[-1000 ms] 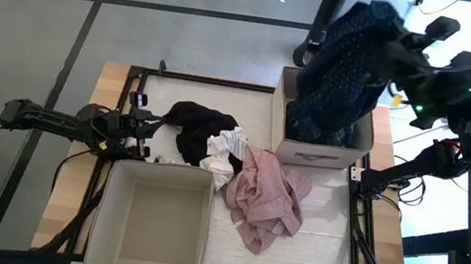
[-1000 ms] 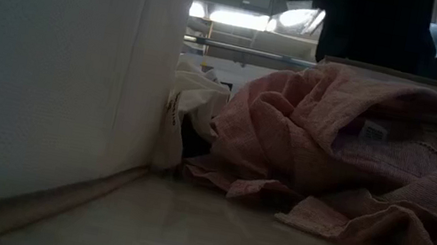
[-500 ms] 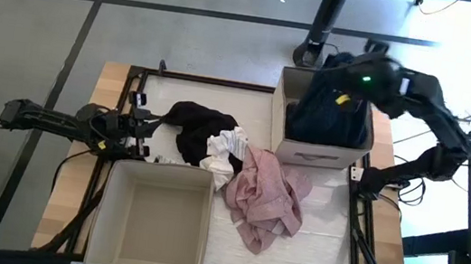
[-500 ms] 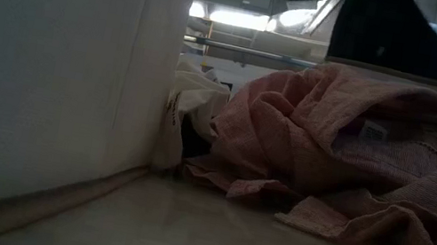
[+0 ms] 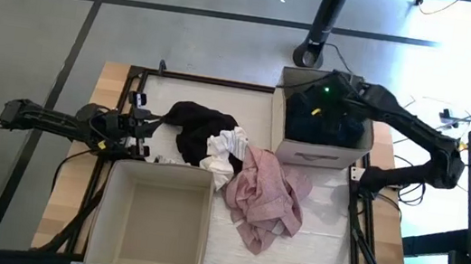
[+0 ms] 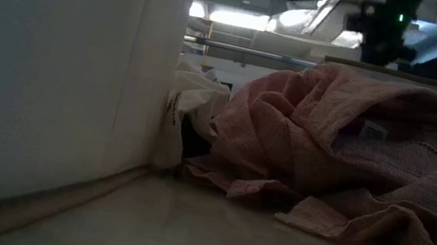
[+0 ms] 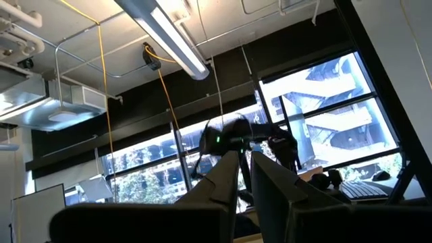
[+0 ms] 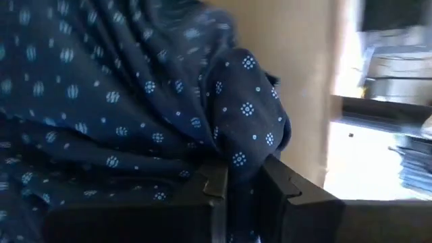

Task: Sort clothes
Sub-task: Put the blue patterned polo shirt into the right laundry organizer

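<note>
Fingers of the right tool (image 8: 239, 185) pinch a fold of the navy dotted piece (image 8: 121, 88), and in the high view that tool (image 5: 319, 109) is coming down over the beige fabric box (image 5: 319, 152) at the far right of the bench (image 5: 335, 209), where the dark garment lies bunched. The left tool (image 5: 147, 128) rests at the left edge of the bench with its fingers (image 7: 226, 182) pressed nearly together on nothing, pointing up into the room. Between the arms lie the black garment (image 5: 195, 127), a small white piece (image 5: 223, 153) and the dusty pink garment (image 5: 268, 196), beside a second, empty beige box (image 5: 151, 217).
</note>
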Available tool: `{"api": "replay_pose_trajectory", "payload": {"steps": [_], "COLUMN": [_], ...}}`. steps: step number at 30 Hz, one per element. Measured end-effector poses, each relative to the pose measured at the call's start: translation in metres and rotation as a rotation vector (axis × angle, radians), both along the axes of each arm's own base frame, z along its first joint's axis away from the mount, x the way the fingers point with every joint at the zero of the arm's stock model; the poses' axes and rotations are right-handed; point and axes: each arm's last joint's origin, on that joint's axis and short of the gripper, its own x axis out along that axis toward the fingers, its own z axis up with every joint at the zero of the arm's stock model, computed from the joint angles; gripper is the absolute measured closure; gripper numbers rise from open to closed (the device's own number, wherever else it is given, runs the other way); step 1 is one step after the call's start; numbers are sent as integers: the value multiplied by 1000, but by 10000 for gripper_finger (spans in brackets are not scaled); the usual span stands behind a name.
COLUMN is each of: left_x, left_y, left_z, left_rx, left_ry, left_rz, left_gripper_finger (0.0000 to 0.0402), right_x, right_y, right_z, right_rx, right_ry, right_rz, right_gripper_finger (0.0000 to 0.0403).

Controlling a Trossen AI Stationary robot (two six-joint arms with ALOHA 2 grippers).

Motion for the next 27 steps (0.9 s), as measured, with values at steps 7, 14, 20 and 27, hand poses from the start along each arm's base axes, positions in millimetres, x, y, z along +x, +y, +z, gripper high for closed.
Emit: {"api": "replay_pose_trajectory", "payload": {"steps": [7, 14, 20, 27], "left_x": [0, 0, 0, 0], "left_y": [0, 0, 0, 0], "left_z": [0, 0, 0, 0], "left_rx": [-2, -8, -14, -13], "left_ry": [-2, -2, -2, -2], "left_rz": [-1, -5, -8, -8], "left_gripper_finger": [370, 370, 370, 370], "right_x": [3, 2, 0, 0], "right_y": [-14, -18, -15, -15], "right_z": [-59, -97, -124, -132], "right_rx": [124, 179, 200, 193], "right_ry": [-25, -99, -93, -111], "right_rz": [58, 88, 94, 87], "right_gripper_finger": [363, 363, 363, 340]}}
